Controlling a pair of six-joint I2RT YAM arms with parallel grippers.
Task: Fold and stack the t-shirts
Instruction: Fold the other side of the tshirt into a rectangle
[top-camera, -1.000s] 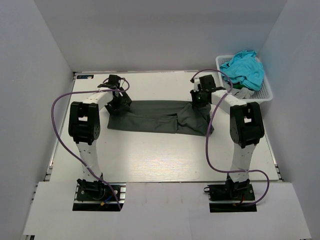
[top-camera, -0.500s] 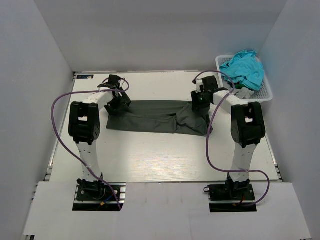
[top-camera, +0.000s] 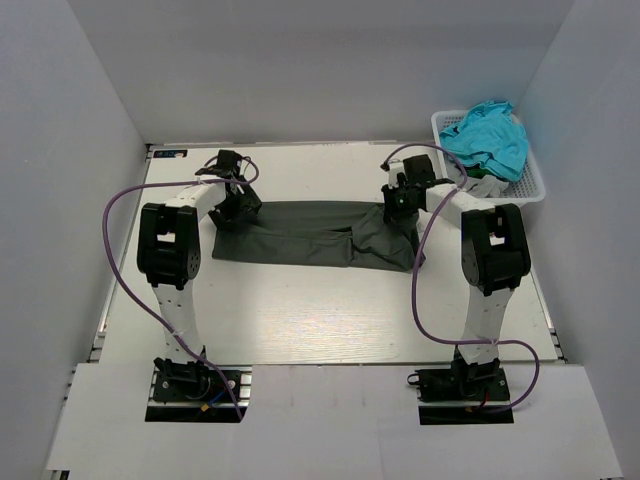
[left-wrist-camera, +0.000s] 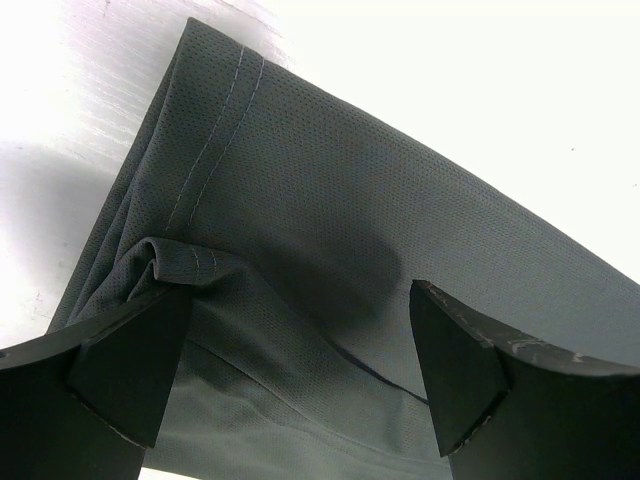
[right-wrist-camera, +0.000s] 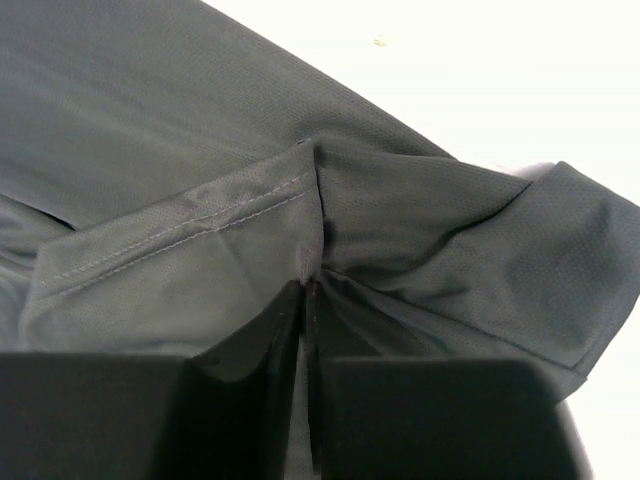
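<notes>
Tabletop (top-camera: 300, 320) white, walls (top-camera: 60, 150) grey, charcoal tee (top-camera: 290, 235) laid flat, left gripper (left-wrist-camera: 295, 300) agape, right gripper (right-wrist-camera: 308, 300) pinching it.

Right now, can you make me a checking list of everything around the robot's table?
Surface: white table, no spills seen.
Job's things: dark grey t-shirt lying as a long folded strip across the table; turquoise t-shirt heaped in the white basket.
Clutter: nothing seen.
Grippers: left claw open over the dark shirt's left end; right claw shut, pinching a fold at its right end.
Cables: purple cables loop beside each arm.
Surroundings: plain grey walls.
</notes>
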